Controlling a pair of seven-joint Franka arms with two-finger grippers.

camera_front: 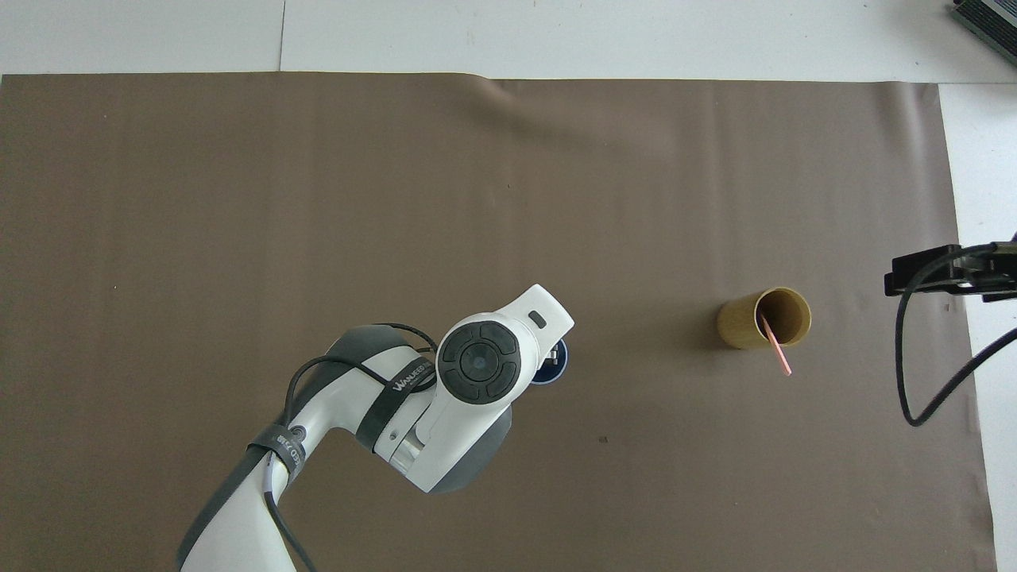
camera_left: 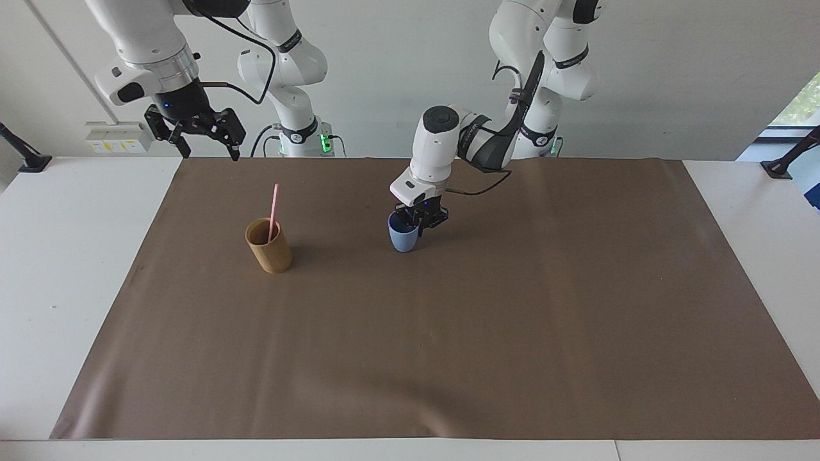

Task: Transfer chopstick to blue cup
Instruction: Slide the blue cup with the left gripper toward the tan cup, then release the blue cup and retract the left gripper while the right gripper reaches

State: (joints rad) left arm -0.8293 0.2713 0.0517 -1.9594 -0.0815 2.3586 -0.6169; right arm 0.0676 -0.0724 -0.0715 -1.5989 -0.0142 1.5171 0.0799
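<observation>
A: Chopstick [camera_left: 274,209] location?

B: Standing in the tan cup [camera_left: 268,245], leaning on its rim, top half sticking out. The tan cup sits on the brown mat [camera_left: 448,358] toward the right arm's end of the desk [camera_left: 64,256].

A: Blue cup [camera_left: 403,238]?

B: Upright on the mat, beside the tan cup toward the left arm's end, well apart from it, about the same nearness to the robots. Dark blue inside shows in the overhead view [camera_front: 558,367], mostly covered by the arm.

A: Left pincer [camera_left: 416,223]?

B: Down at the blue cup, at the rim on the side away from the tan cup; one finger appears to dip inside. Can't tell whether the fingers are clamped on the wall or just apart from it.

A: Cup lifted?

B: Base looks to be on the mat, with a shadow right beside it.

A: Right pincer [camera_left: 204,137]?

B: Up in the air, fingers apart, nothing between them. It hangs over the mat's edge past the tan cup in the overhead view, waiting. Only its edge shows overhead [camera_front: 945,274].
</observation>
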